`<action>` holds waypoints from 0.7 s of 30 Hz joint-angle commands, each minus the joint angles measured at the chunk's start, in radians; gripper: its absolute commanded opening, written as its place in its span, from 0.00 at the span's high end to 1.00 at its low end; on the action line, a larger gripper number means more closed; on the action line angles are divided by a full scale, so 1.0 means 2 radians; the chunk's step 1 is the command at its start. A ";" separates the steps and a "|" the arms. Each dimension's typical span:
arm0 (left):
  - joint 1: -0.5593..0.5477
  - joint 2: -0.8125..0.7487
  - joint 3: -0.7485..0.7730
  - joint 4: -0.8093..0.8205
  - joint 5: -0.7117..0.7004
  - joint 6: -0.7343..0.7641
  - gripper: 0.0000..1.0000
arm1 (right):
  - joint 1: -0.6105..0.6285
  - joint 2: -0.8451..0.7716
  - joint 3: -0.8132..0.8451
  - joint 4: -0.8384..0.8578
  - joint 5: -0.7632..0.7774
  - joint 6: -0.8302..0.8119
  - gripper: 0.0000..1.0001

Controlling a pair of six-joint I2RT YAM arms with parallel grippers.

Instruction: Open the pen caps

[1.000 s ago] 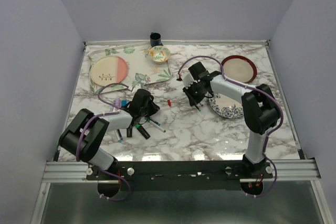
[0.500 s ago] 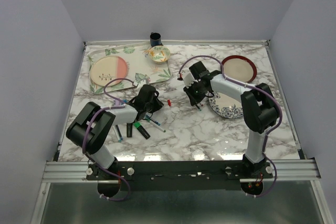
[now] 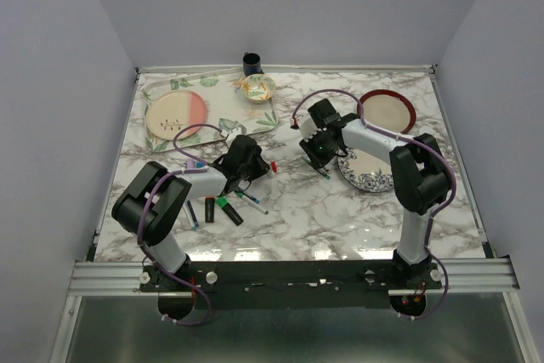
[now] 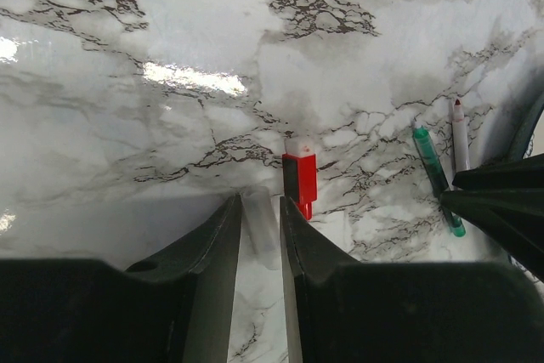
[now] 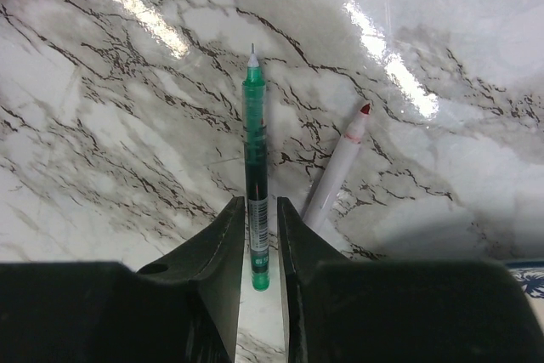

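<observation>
The left gripper is sitting low over the tabletop with its fingers nearly together, and I cannot tell if it is pinching anything. A red cap is lying just beside its tip. The right gripper is open just over the back end of a green pen whose tip is showing bare. The cap is looking small, light, hard and slippery, so I think pinching its flat sides is going to work best.

Nothing legible anywhere — no brand, number or sign to be made out. Only a pale printed label wrapped round the green pen, toward its 6 o'clock end in the right wrist view — print too fine to read.
</observation>
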 commanded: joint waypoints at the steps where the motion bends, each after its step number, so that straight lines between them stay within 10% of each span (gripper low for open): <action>1: -0.002 0.018 -0.002 -0.031 -0.003 0.012 0.64 | -0.004 0.004 0.013 -0.008 0.018 -0.008 0.71; 14: -0.002 -0.031 -0.014 -0.050 -0.036 0.019 0.55 | -0.004 -0.043 0.007 -0.010 -0.023 -0.021 0.67; 21: -0.002 -0.123 -0.040 -0.068 -0.063 0.050 0.31 | -0.004 -0.083 -0.001 -0.029 -0.155 -0.071 0.60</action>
